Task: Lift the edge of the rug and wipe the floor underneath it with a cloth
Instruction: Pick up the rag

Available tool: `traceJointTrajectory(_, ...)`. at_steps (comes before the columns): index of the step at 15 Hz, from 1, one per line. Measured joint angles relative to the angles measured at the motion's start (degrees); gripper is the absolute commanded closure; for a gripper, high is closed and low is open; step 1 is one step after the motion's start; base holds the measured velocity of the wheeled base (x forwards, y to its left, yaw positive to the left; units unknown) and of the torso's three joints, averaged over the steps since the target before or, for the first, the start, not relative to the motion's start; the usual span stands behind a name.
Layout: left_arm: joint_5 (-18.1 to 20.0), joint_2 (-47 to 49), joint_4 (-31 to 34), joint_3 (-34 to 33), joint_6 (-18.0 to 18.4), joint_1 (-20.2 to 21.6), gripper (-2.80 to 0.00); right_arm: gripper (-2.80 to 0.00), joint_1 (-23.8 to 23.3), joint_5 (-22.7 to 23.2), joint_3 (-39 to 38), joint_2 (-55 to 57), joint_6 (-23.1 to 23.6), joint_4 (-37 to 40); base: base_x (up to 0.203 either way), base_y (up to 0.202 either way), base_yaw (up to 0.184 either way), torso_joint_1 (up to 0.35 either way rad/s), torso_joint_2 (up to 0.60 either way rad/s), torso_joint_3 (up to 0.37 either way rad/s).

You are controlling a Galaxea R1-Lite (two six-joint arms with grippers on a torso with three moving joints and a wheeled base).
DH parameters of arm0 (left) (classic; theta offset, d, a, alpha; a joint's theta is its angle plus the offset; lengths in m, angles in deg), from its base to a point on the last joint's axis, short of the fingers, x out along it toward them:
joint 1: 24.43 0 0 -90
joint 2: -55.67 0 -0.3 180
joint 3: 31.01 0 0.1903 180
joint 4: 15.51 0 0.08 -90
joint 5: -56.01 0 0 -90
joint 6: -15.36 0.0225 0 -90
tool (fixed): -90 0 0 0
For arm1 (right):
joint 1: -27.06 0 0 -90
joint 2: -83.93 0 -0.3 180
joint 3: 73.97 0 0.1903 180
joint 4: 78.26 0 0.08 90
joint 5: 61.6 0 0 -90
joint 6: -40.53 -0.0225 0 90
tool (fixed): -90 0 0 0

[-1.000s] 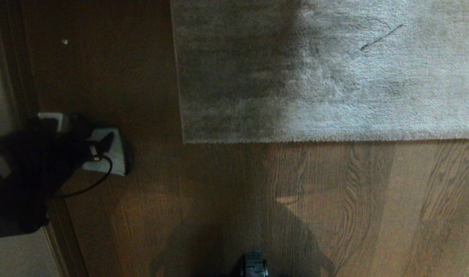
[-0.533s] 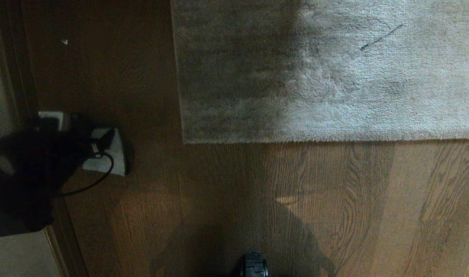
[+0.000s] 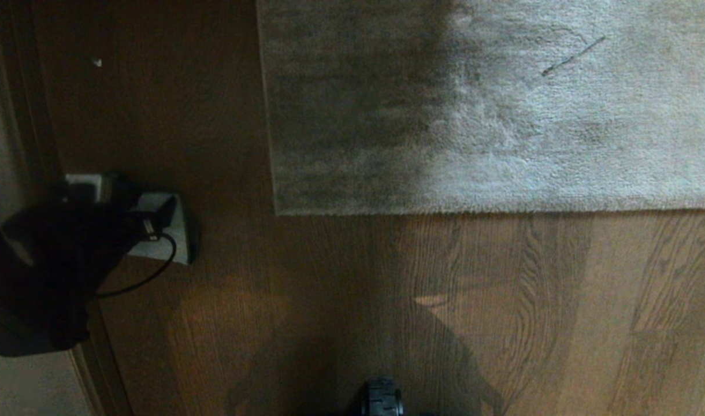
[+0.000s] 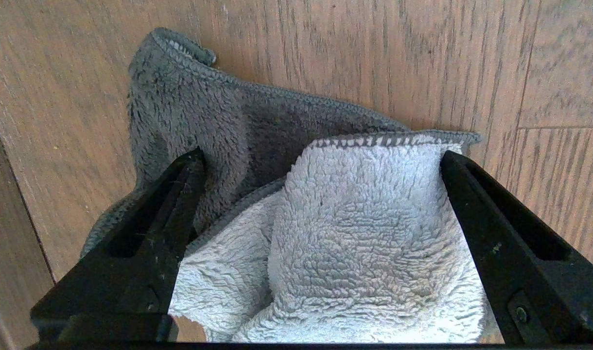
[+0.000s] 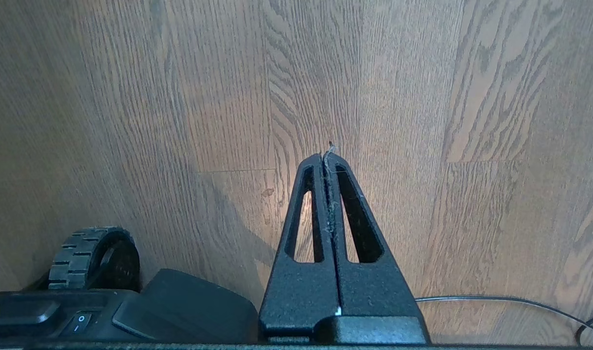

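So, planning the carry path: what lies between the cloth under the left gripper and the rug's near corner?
Only bare floor, in the head view. The cloth sits under the open left gripper; nothing lies between it and the rug edge.

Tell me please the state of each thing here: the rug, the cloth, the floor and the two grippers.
Rug edge: flat on the floor, not lifted.
Cloth: crumpled on the floor, between the open fingers, not gripped yet.
Floor: bare wood, partly in shadow.
Left gripper: open, around the cloth.
Right gripper: shut, empty, above the floor.
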Motion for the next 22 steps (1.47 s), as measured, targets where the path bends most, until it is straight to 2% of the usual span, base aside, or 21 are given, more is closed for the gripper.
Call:
traceJointTrajectory(12,0.0,2.4,-0.3,-0.5,0.0,0.1,-2.8,0.0,0.0,0.0,0.0,0.0,0.0,0.0,0.0,0.0,0.0,0.0,0.0,0.0)
traceJointTrajectory(13,0.0,2.5,-0.3,-0.5,0.0,0.1,0.0,0.0,0.0,0.0,0.0,0.0,0.0,0.0,0.0,0.0,0.0,0.0,0.0,0.0)
traceJointTrajectory(22,-0.4,2.8,0.1,-0.7,-0.1,0.1,0.0,0.0,0.0,0.0,0.0,0.0,0.0,0.0,0.0,0.0,0.0,0.0,0.0,0.0)
